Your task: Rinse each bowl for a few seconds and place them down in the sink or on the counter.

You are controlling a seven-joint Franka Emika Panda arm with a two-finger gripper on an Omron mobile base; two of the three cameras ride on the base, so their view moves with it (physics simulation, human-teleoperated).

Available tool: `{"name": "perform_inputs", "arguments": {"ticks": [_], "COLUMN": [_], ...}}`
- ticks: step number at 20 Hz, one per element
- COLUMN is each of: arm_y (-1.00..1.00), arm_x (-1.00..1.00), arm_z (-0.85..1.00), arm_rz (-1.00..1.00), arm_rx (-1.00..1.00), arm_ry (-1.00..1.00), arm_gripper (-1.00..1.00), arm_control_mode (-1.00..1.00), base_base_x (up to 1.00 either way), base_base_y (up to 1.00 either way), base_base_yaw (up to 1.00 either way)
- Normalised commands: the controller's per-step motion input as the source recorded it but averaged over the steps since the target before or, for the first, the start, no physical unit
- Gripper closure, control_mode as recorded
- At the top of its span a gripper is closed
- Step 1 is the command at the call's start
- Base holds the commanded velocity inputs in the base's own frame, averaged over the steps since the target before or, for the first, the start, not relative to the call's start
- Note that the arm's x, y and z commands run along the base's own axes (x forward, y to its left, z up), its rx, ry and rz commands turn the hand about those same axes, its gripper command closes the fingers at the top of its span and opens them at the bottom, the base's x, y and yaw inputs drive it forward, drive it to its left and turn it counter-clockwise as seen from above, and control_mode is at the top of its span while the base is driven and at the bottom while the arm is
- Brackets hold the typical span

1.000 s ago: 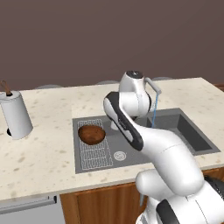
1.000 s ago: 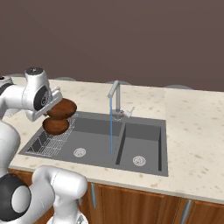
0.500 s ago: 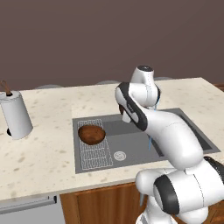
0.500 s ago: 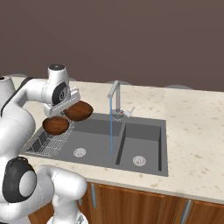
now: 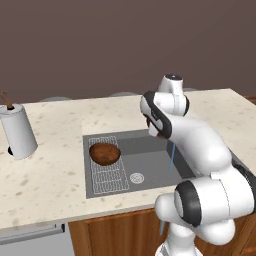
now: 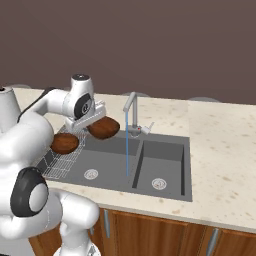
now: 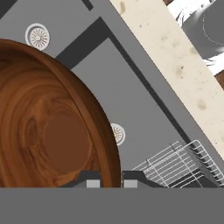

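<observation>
While the held bowl was kept above the basin, the scene was recorded as follows.

Arm pose: the white arm was bent over the sink (image 6: 165, 150), with the wrist raised and the gripper (image 6: 92, 124) angled down over the left compartment.
Gripper state: the jaws were closed on the rim of the held bowl (image 6: 104, 128); in the hand view the fingertips (image 7: 92, 179) were seen at that rim, with the held bowl (image 7: 48, 127) tilted.
Held bowl position: it was held above the sink, left of the water stream (image 6: 127, 150) and apart from it.
Second bowl position: the second bowl (image 5: 104, 153) was seen resting on the wire grid (image 5: 107, 172) at the left end of the sink.
Counts: two bowls, one faucet (image 6: 131, 107), two round drains and one white cylinder (image 5: 18, 131) on the counter (image 5: 45, 175) were counted.
Writing: no legible markings were made out.
</observation>
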Motion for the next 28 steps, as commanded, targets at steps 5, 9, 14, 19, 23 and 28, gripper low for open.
{"name": "perform_inputs", "arguments": {"ticks": [5,9,14,19,23,28], "arm_y": [-0.24,-0.24,-0.19,-0.03,0.11,0.23], "arm_x": [0.27,0.3,0.3,0.08,-0.17,-0.2], "arm_z": [-0.22,-0.19,-0.17,-0.06,0.0,0.0], "arm_rz": [-0.08,-0.07,-0.06,-0.06,-0.07,-0.07], "arm_rx": [0.0,0.0,0.0,0.0,0.0,0.0], "arm_ry": [0.0,0.0,0.0,-0.01,-0.01,0.0], "arm_gripper": [1.0,1.0,1.0,1.0,1.0,1.0], "arm_control_mode": [-1.0,-1.0,-1.0,-1.0,-1.0,-1.0], "base_base_x": [0.0,0.0,0.0,0.0,0.0,0.0], "base_base_y": [0.0,0.0,0.0,0.0,0.0,0.0], "base_base_yaw": [0.0,0.0,0.0,0.0,0.0,0.0]}}
